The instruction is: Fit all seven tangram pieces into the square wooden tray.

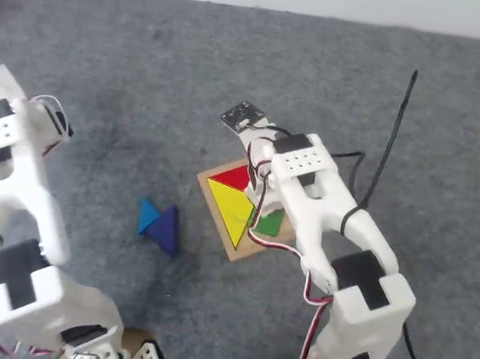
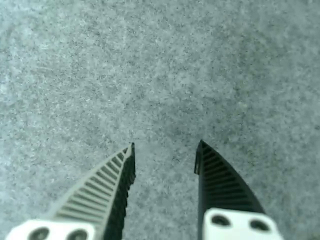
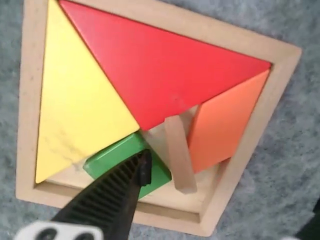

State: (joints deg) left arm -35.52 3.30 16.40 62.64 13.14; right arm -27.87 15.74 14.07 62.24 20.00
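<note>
- Found the left claw parted to a middling gap above the grey carpet, gripping nothing and touching nothing
- Found the right claw low over the square wooden tray, spread wide: one ribbed finger with its tip at the green piece, the other just a dark sliver well apart from it
- Could not see it clasping anything
- Counted in the tray a big yellow triangle, a big red triangle edge to edge with it, an orange piece against the red, and the green piece by the yellow one's corner
- Noted a pale plain-wood piece tilted up on edge in the gap between green and orange, not lying flat
- Spotted a light blue triangle and a dark blue piece touching each other on the carpet, outside the tray, between the two arms
</note>
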